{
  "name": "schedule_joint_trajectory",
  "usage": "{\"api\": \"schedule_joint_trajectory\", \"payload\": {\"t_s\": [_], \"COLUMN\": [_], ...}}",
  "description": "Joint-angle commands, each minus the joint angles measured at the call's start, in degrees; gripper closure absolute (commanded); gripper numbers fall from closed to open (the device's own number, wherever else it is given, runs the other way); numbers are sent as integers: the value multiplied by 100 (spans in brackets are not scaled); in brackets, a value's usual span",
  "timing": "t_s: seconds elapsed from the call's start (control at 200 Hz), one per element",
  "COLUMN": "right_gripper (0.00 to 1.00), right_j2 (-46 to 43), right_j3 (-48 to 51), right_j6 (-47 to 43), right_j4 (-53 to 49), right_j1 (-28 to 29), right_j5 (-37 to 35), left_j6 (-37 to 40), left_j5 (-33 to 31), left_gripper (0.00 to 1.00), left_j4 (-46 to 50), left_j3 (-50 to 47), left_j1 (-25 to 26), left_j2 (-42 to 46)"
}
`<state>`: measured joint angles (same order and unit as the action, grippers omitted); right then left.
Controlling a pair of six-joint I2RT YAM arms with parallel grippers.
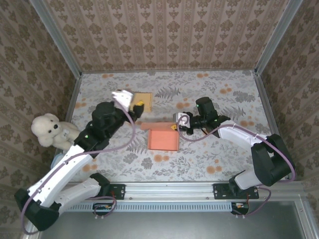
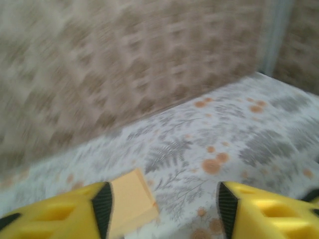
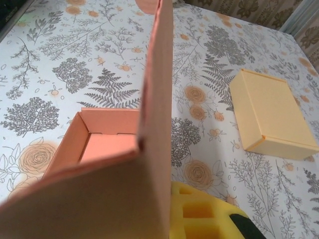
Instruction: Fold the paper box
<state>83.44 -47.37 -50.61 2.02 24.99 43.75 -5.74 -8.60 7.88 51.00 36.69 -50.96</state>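
Right tool [image 1: 175, 126] is pinched tight on the tall flap [image 3: 154, 99] of the orange paper box [image 1: 163, 138] in the middle of the frame, the left tool [image 2: 162, 209] has its fingers spread apart up left, and the box looks light and bendy, best held by a flap's edge.

The far right corner of the table [image 1: 234, 94] and the strip along its near edge are open. The right arm [image 1: 234, 133] crosses from the near right corner to the middle. There the orange box [image 1: 163, 140] stands with its flap [image 3: 157, 89] upright. The yellow box [image 1: 145, 99] lies toward the far left corner, and a lane runs between the boxes. A toy bear [image 1: 49, 130] sits at the left edge.
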Motion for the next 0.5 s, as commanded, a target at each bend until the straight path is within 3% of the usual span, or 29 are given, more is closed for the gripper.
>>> {"api": "schedule_joint_trajectory", "payload": {"t_s": [0.0,0.08,0.145,0.32,0.44,0.495], "right_gripper": [91,91,91,91,91,91], "right_j2": [56,45,43,77,98,110], "right_j3": [77,114,133,158,167,159], "right_j6": [-2,6,9,32,60,60], "right_j4": [271,333,347,360,404,405], "right_j1": [-20,-20,-21,-21,-21,-18], "right_j5": [76,73,73,99,107,107], "left_j6": [-2982,-3885,-4372,-5160,-5664,-5852], "left_j5": [-169,526,921,1651,1713,1652], "left_gripper": [29,27,23,21,20,20], "left_j4": [920,1099,1105,539,259,247], "left_j3": [-191,-289,-341,-519,-659,-671], "left_j1": [-704,-1214,-1338,-1267,-1093,-789], "left_j2": [-82,-321,-555,-1043,-1272,-1389]}}
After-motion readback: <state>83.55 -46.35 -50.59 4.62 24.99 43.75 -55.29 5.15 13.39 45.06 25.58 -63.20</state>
